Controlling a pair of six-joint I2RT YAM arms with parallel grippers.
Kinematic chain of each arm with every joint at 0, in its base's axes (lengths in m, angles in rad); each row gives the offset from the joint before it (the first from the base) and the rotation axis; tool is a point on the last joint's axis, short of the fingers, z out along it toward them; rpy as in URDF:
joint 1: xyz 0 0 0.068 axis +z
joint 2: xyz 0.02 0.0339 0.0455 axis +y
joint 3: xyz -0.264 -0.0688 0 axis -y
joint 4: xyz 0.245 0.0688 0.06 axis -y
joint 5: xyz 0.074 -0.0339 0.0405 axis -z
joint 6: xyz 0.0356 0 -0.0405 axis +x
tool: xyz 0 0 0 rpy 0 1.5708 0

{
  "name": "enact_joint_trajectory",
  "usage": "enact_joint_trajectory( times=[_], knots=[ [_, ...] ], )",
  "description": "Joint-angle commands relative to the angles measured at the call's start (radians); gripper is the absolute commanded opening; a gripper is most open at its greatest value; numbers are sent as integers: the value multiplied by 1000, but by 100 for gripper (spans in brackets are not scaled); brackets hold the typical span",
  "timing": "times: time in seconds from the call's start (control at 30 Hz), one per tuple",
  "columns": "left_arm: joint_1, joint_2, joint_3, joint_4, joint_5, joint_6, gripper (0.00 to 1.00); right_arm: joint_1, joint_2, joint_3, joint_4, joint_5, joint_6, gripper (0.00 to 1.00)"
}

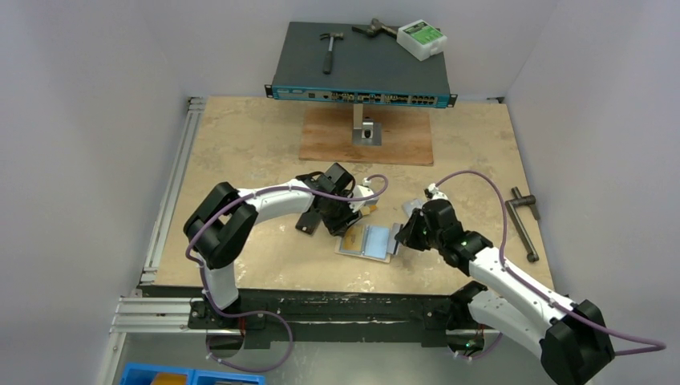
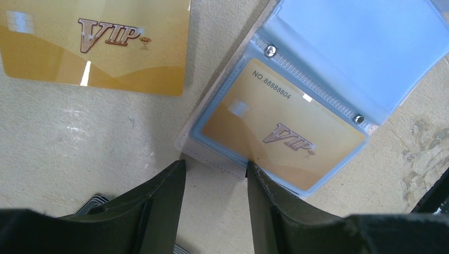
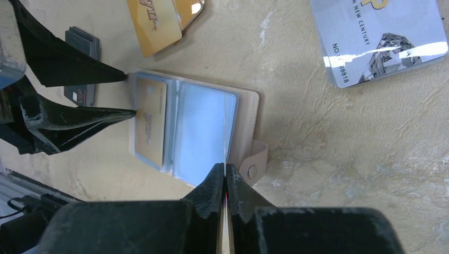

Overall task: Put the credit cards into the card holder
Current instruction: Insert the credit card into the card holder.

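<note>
Beige card holder (image 3: 248, 114) spread open on surface (image 1: 240, 144), bluish clear pockets, one gold VIP card (image 2: 280, 132) inside. Loose nearby: two gold cards (image 3: 153, 24), one silver card (image 3: 381, 39). Left claw (image 2: 214, 164) open at its edge; right claw (image 3: 224, 166) holding a card.

"VIP" on loose gold card (image 2: 95, 45), "NO.88888804" and "VIP" on sleeved card (image 2: 280, 132) in card holder (image 2: 360, 47) (silver card (image 3: 378, 39): "NEW CENTURY")

Beige card holder (image 3: 247, 113) lying open and flat, one gold VIP card (image 2: 280, 132) tucked inside under clear bluish plastic, second gold card (image 2: 95, 45) loose nearby, silver card (image 3: 378, 39) lying apart
</note>
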Motion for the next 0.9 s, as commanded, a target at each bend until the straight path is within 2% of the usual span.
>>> enact_joint_trajectory(
  times=[0.0, 0.4, 0.87],
  knots=[
    [-14, -15, -20, 11, -29, 29, 46, 3, -31, -12, 6, 17, 27, 0],
    [-20, -18, -17, 5, -32, 28, 46, 3, 1, -28, 42, -1, 28, 0],
    [-21, -22, -14, 1, -35, 29, 46, 4, -56, -10, -21, 16, 29, 0]
  ],
)
